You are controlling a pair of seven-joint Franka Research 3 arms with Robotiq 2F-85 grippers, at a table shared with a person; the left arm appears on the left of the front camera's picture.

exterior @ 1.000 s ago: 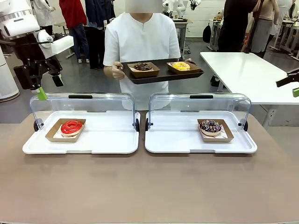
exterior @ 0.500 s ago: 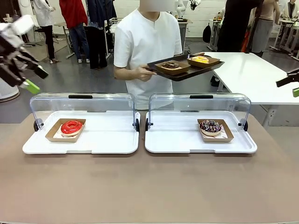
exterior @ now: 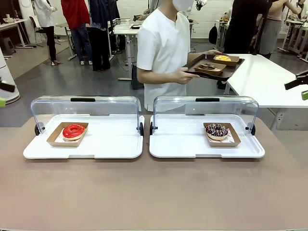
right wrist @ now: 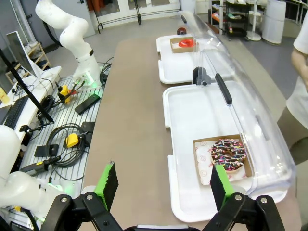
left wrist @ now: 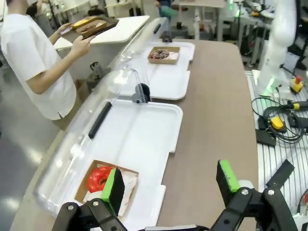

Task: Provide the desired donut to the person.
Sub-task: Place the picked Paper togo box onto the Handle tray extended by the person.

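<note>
While the person [exterior: 166, 53] turns away with a dark tray [exterior: 214, 67], you have the red donut [left wrist: 99, 178] just ahead of the empty, spread left gripper [left wrist: 171, 185], the sprinkled donut [right wrist: 226, 154] ahead-right of the equally spread right gripper [right wrist: 163, 183].

Two display trays sit side by side across the middle of the table [exterior: 154, 192]. The left tray [exterior: 110, 147] holds a donut [exterior: 73, 131] in a paper boat at its left end. The right tray [exterior: 183, 147] holds a sprinkled donut [exterior: 217, 130] in a boat at its right end. Each tray's domed lid [exterior: 84, 108] stands open along the far edge. Beyond the table, behind the gap between the trays, stands the person [exterior: 166, 53], who holds a serving tray [exterior: 214, 67] out to the right with two more donuts on it. A second table [exterior: 269, 77] lies far right.
</note>
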